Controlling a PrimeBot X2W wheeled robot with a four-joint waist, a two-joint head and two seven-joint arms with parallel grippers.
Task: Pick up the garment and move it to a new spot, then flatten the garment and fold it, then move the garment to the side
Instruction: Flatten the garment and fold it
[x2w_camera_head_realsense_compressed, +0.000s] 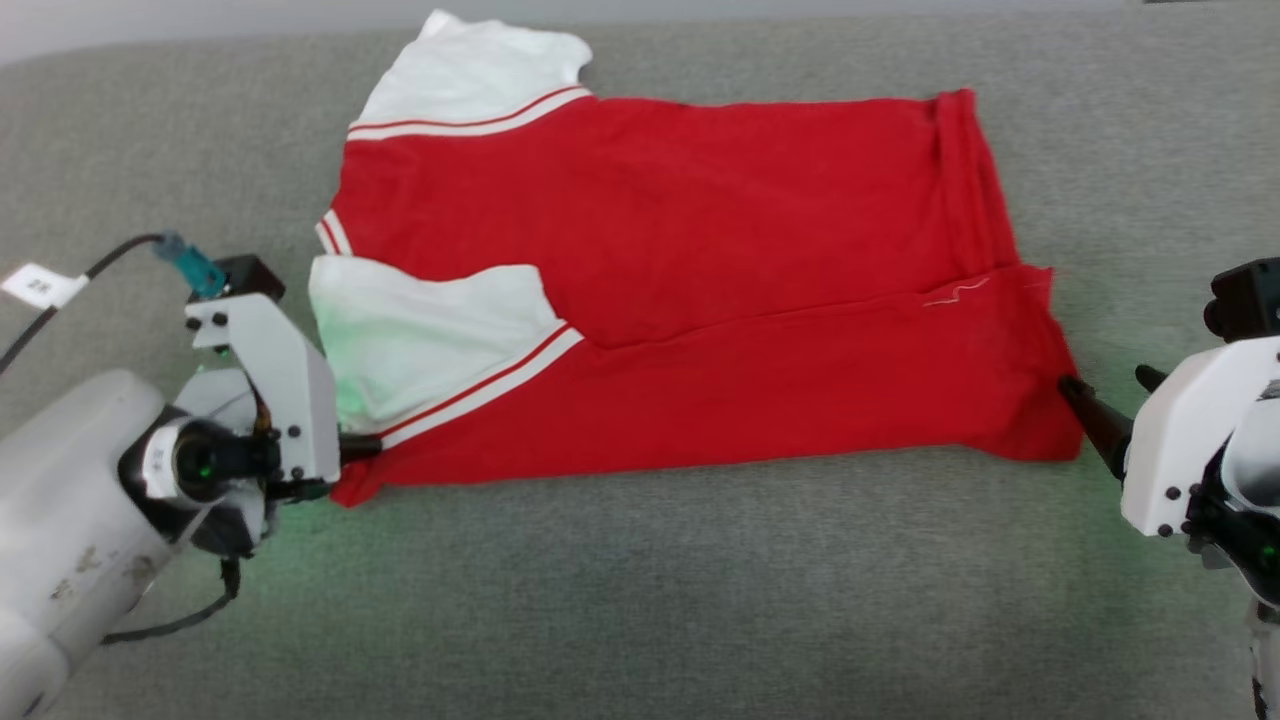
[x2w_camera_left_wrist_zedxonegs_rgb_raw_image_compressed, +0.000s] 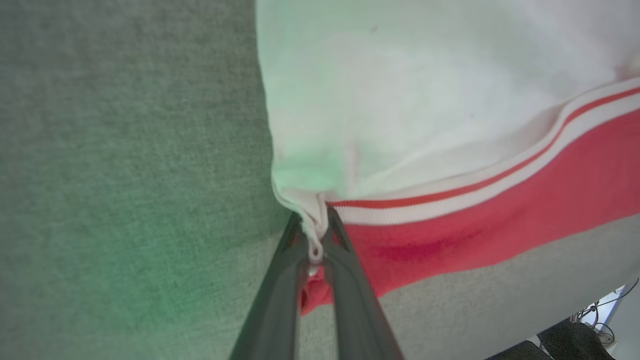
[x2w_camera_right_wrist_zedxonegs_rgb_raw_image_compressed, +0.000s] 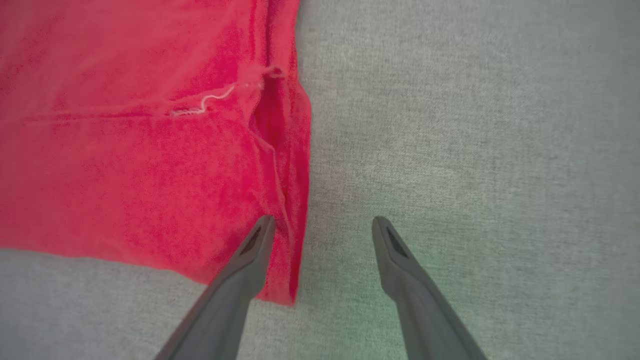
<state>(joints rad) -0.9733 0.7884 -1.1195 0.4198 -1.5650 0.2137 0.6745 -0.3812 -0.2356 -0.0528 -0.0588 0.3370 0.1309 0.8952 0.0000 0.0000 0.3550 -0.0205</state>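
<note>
The garment (x2w_camera_head_realsense_compressed: 680, 290), red with white sleeves and striped trim, lies flat on the grey surface with its near long edge folded up over the body. My left gripper (x2w_camera_head_realsense_compressed: 355, 450) is shut on the garment's near left corner; in the left wrist view the fingers (x2w_camera_left_wrist_zedxonegs_rgb_raw_image_compressed: 345, 280) pinch white and red cloth (x2w_camera_left_wrist_zedxonegs_rgb_raw_image_compressed: 450, 150). My right gripper (x2w_camera_head_realsense_compressed: 1105, 385) stands open at the near right corner. In the right wrist view one finger (x2w_camera_right_wrist_zedxonegs_rgb_raw_image_compressed: 250, 255) lies over the red hem (x2w_camera_right_wrist_zedxonegs_rgb_raw_image_compressed: 280, 165) and the other finger (x2w_camera_right_wrist_zedxonegs_rgb_raw_image_compressed: 395, 255) is over bare grey surface.
A grey fabric-covered surface (x2w_camera_head_realsense_compressed: 640, 600) spreads on all sides of the garment. A cable with a white tag (x2w_camera_head_realsense_compressed: 40, 285) runs along my left arm. A pale wall strip (x2w_camera_head_realsense_compressed: 200, 15) borders the far edge.
</note>
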